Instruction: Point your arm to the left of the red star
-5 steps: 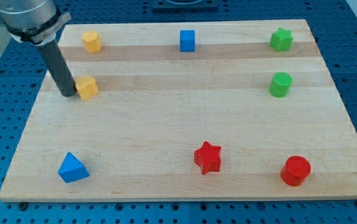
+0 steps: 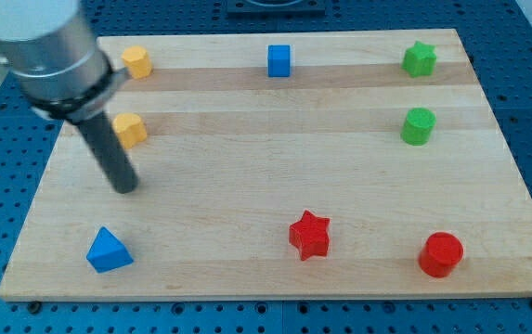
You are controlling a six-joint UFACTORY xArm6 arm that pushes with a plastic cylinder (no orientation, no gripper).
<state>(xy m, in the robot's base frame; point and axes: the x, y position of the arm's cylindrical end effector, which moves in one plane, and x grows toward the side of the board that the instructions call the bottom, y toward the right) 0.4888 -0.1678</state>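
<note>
The red star (image 2: 309,234) lies flat on the wooden counter (image 2: 247,176), low in the view and a little right of the middle, with bare wood all around it. To its right, near the counter's bottom-right corner, stands a red cylinder (image 2: 440,254). Well off to the star's left, near the bottom-left corner, sits a blue triangular block (image 2: 109,250). My tip (image 2: 126,188) is above that blue block and up-left of the star — well apart from the star, with open wood between them — and touches no block. The rod slants up toward the view's top left, and its upper part passes just left of the yellow block (image 2: 132,129) just behind it. A second yellow block (image 2: 136,61) sits near the top-left corner, a blue cube (image 2: 278,59) at the top middle. On the right side are a green star (image 2: 419,58) near the top corner and a green cylinder (image 2: 418,125) below it. There are no jaws on this arm — it ends in the plain rod, so nothing is gripped.
</note>
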